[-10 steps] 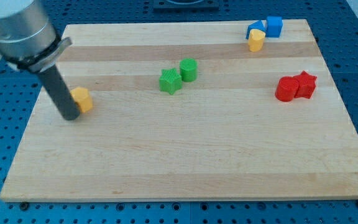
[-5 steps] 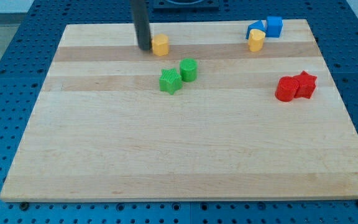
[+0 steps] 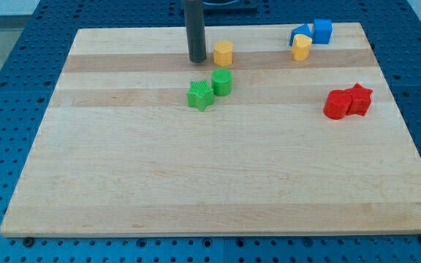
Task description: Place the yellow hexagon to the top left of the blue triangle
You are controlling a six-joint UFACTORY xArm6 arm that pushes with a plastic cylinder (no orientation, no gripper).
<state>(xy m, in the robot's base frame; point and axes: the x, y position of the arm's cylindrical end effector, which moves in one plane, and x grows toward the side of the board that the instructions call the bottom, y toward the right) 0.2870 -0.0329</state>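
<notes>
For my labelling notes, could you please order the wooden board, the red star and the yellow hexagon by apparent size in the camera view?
1. Wooden board, by far the largest.
2. Red star.
3. Yellow hexagon, slightly smaller-looking; it lies farther up the view, so the ranking of these two is unsure.

Yellow hexagon (image 3: 224,53), my tip (image 3: 196,60): further right.

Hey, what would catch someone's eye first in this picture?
The dark rod at the view's top, my tip just left of the yellow hexagon, a small gap between them. Then the colour clusters: two green blocks mid-board, two red ones at the right, and the blue triangle in the top-right corner.
</notes>
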